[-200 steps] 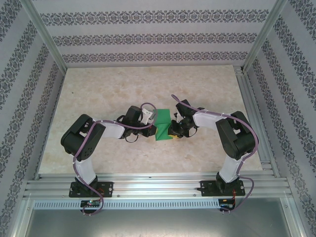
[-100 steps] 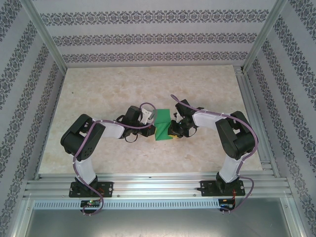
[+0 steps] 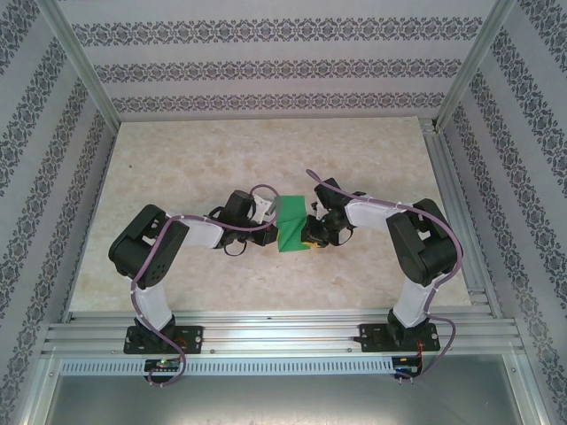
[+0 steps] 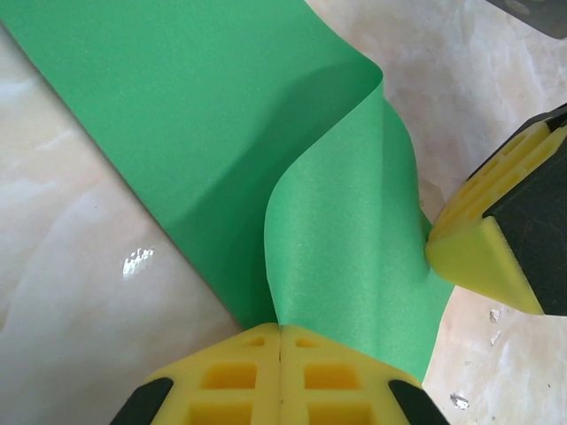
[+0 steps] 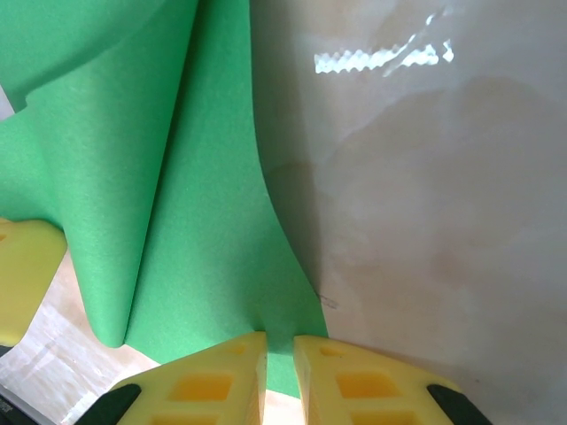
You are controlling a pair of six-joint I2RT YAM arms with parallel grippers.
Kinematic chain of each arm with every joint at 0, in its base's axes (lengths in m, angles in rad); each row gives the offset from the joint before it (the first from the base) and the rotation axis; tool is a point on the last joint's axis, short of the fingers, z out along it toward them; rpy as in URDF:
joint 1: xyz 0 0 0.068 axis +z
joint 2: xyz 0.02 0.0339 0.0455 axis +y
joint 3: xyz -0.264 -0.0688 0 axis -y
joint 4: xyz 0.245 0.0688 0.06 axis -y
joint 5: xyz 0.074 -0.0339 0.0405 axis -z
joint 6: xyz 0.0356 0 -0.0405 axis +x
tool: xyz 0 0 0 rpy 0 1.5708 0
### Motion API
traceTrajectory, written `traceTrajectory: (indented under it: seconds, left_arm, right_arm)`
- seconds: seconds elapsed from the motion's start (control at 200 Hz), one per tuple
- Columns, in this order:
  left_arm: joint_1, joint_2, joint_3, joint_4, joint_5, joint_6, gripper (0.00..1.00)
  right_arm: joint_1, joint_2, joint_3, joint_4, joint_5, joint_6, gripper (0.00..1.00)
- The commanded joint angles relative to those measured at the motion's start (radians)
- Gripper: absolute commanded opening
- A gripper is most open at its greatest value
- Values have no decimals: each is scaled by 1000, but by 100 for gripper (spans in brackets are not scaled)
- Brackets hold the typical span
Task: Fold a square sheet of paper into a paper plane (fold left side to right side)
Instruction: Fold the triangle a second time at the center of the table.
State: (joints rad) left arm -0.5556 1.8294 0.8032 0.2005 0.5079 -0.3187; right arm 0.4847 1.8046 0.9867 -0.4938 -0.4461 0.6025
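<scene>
We saw the square sheet of paper point(image 3: 291, 227) mid-table point(image 3: 204, 150), btwn the two arms, partly folded w/ one flap curling up. L gripper point(image 4: 280, 329) had its pads pressed together on one edge. R gripper point(image 5: 280, 341) was at the opposite edge, jaws nearly closed.

No text, label, brand, number or sign can be read. The green square sheet of paper point(image 3: 291, 232) is plain, and the walls point(image 3: 266, 71) bear floral ornament, not letters.
</scene>
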Motion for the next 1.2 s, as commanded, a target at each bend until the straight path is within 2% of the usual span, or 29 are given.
traceTrajectory:
  seconds: [0.0,0.305,0.575,0.714,0.919,1.194]
  left_arm:
    - [11,17,13,-24,-12,28,0]
    - [5,41,25,-50,-24,44,0]
    - [-3,58,40,-78,-45,55,0]
    - [-8,63,48,-86,-50,60,0]
    - [-11,64,49,-92,-54,63,0]
    - [-16,60,59,-97,-56,66,0]
  right_arm:
    - [18,48,-13,-52,71,-17,19]
    - [19,10,-3,-12,31,-7,23]
    - [8,-99,65,-90,64,-17,28]
    - [16,-105,86,-36,26,26,23]
    - [50,-30,111,76,-11,104,16]
    - [64,32,133,137,-29,137,15]
